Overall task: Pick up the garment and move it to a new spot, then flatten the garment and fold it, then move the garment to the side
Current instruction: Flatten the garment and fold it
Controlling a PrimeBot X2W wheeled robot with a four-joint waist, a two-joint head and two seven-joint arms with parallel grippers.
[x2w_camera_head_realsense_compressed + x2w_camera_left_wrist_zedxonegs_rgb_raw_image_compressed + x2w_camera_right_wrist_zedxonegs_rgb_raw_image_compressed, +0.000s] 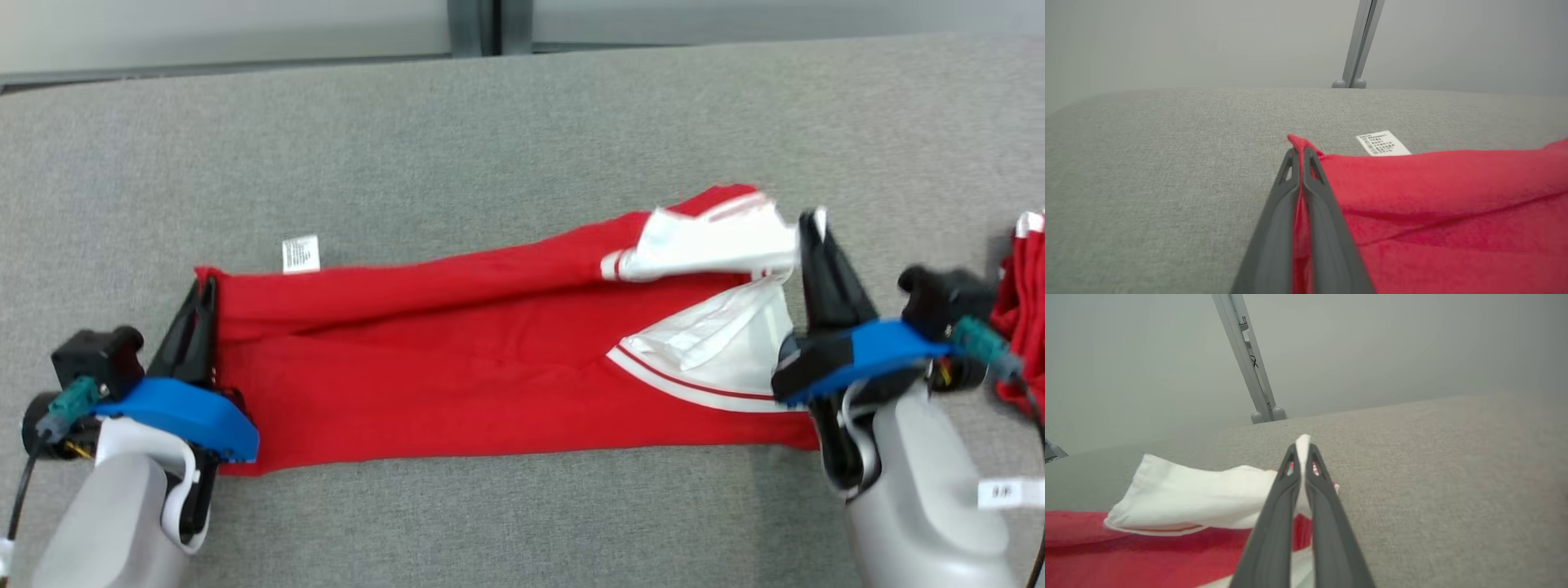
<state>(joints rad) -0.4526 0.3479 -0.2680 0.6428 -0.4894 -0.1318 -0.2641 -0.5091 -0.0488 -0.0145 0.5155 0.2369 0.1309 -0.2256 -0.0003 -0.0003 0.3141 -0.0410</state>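
Near the counter's (522, 114) left edge, the left hand (204, 298) was clamped tight on the left end of the red garment (490, 367), with a white care label (300, 253) lying at the far edge near that end. The garment stretched across the counter's middle to the right hand (810, 233), which was pinched together on its white sleeve (710, 245). A second red cloth (1016, 327) lay bunched at the counter's right edge.

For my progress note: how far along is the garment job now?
Done, it seems: the red garment lies spread long on the grey surface. In hand: the left pincer and the right pincer are shut on its two ends; the white sleeve is rumpled. Left: finishing the fold, then moving it aside.
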